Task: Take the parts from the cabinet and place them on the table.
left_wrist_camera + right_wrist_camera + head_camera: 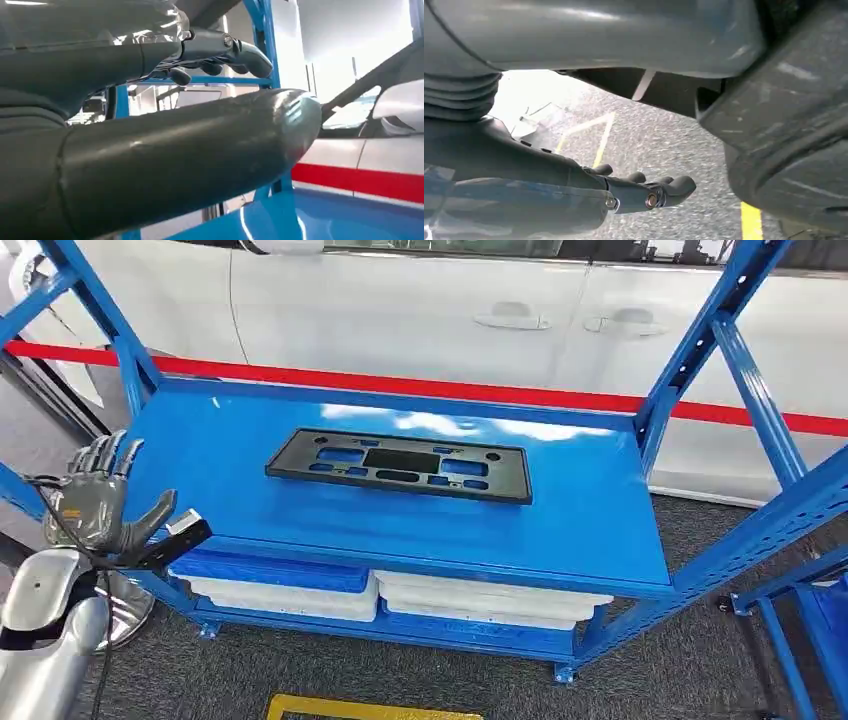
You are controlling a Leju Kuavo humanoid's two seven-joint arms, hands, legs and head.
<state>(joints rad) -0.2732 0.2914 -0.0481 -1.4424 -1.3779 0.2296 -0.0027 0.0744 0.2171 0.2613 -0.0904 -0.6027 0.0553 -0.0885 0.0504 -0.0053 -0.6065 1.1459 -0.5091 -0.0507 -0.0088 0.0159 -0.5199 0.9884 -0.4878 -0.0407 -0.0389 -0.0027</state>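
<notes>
A black flat rectangular part (400, 466) with several cut-out slots lies in the middle of the blue shelf (560, 525) of the rack. My left hand (100, 498) is raised at the shelf's left front corner, well left of the part, fingers spread and holding nothing. In the left wrist view the thick grey thumb (190, 150) and darker fingers (225, 50) stand apart with nothing between them, beside a blue upright. My right hand (639, 192) hangs over the grey floor, its fingers held straight with nothing in them.
Blue uprights and braces (700, 350) frame the shelf on both sides. Blue and white trays (380, 590) sit stacked on the lower level. A white car behind a red tape (450, 310) stands behind the rack. Yellow floor lines (751, 220) run below.
</notes>
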